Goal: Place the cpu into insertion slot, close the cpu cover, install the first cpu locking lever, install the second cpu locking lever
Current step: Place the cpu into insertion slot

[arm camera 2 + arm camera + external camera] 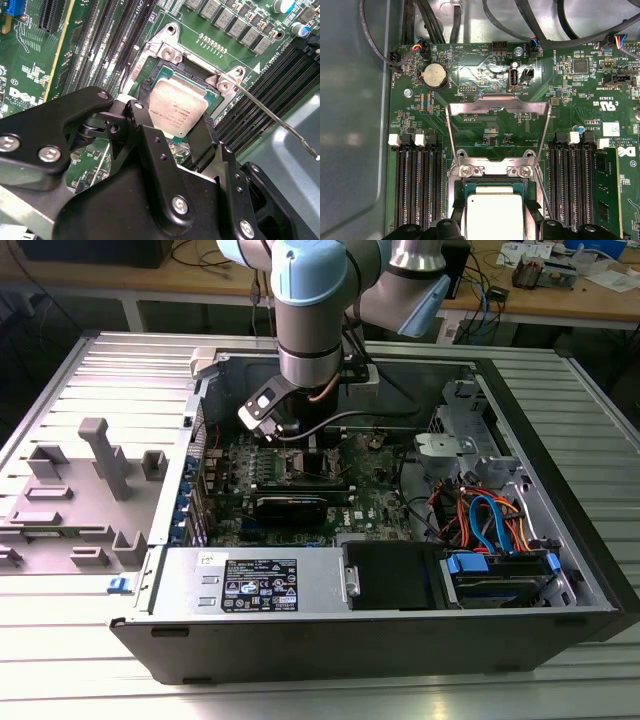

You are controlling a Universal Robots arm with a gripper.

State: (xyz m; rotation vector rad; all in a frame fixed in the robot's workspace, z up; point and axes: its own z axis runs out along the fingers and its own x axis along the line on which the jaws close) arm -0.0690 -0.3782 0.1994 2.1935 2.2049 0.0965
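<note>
Black fingers [150, 145] of the gripper [174, 117] press on two opposite edges of the cpu [178, 102], clamping it flat with its silvery top facing up. The chip sits at the insertion slot [186, 75]; whether it is fully seated or a hair above cannot be told. It is close to square, and its edges run parallel to the socket rim and to the long black memory slots [415, 185] on both sides. In the first wrist view the cpu cover [497, 101] is swung open beyond the socket, with green motherboard [470, 75] showing through its window. A thin locking lever [272, 117] angles away from one socket corner. In the exterior view the arm [310, 310] reaches down into an open computer case [350, 645] lying on a ribbed aluminium table [300, 700], with a grey fixture [100, 470] at the exterior view's left and wooden benches [560, 295] behind.
</note>
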